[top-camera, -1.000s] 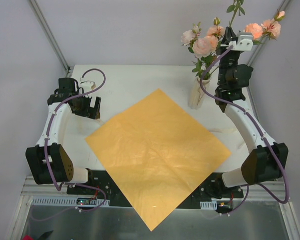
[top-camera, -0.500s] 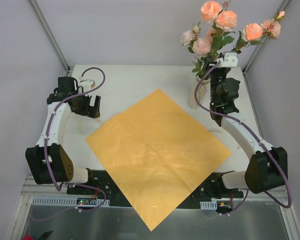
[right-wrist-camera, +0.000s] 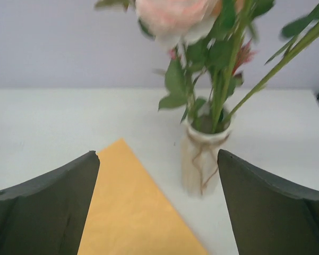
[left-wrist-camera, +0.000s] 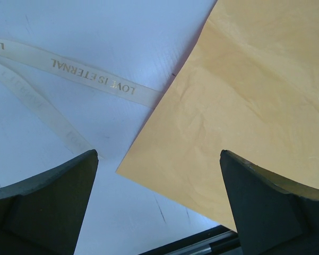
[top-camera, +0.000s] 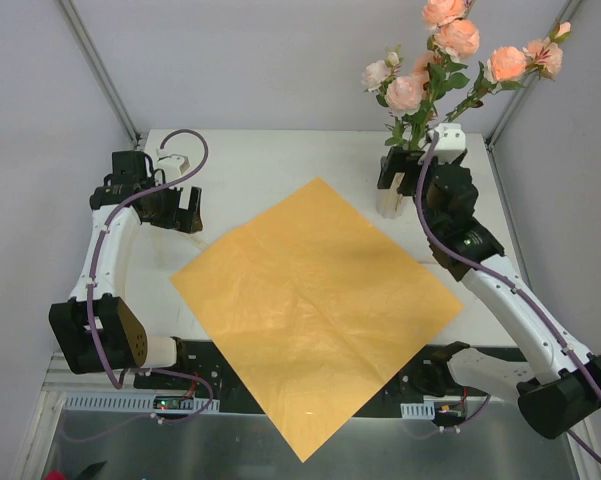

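Orange paper sheet (top-camera: 315, 310) lies under the left gripper (left-wrist-camera: 158, 154), jaws wide and empty, with the ribbon (left-wrist-camera: 93, 78) just left of its corner. The right gripper (right-wrist-camera: 158, 156) gapes empty too, the vase of roses (right-wrist-camera: 201, 159) dead ahead. It looks top-heavy, so one finger bump could topple it.

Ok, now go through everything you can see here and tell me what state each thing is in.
paper sheet: spread flat on the table, near corner overhanging the edge
ribbon: lying loose and untied, one end reaching the paper sheet
vase: upright
roses: in bloom, standing in the vase
left gripper: open, empty, above the ribbon and a corner of the paper sheet
right gripper: open, empty, facing the vase
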`<state>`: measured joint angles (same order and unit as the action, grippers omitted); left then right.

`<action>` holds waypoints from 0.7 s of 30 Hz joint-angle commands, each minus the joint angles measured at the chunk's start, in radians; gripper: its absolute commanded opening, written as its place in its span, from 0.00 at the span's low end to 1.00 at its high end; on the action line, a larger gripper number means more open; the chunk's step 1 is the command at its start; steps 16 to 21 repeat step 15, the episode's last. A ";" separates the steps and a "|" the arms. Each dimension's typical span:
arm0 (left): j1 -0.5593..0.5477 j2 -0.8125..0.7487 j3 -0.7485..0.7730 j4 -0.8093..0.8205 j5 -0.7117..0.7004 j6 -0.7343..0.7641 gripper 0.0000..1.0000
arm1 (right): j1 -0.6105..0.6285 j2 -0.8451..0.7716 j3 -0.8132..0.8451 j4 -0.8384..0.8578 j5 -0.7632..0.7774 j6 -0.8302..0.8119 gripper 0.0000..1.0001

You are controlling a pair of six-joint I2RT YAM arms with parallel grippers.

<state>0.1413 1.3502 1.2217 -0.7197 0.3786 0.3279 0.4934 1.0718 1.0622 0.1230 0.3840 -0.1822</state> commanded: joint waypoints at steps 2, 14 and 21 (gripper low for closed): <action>0.003 -0.043 -0.001 -0.018 0.054 -0.026 0.99 | 0.085 0.027 0.010 -0.424 -0.052 0.145 0.96; 0.003 -0.063 -0.030 -0.007 0.043 -0.047 0.99 | 0.189 0.054 0.024 -0.483 0.006 0.133 0.96; 0.004 -0.063 -0.031 -0.004 0.045 -0.050 0.99 | 0.189 0.056 0.030 -0.488 0.000 0.121 0.96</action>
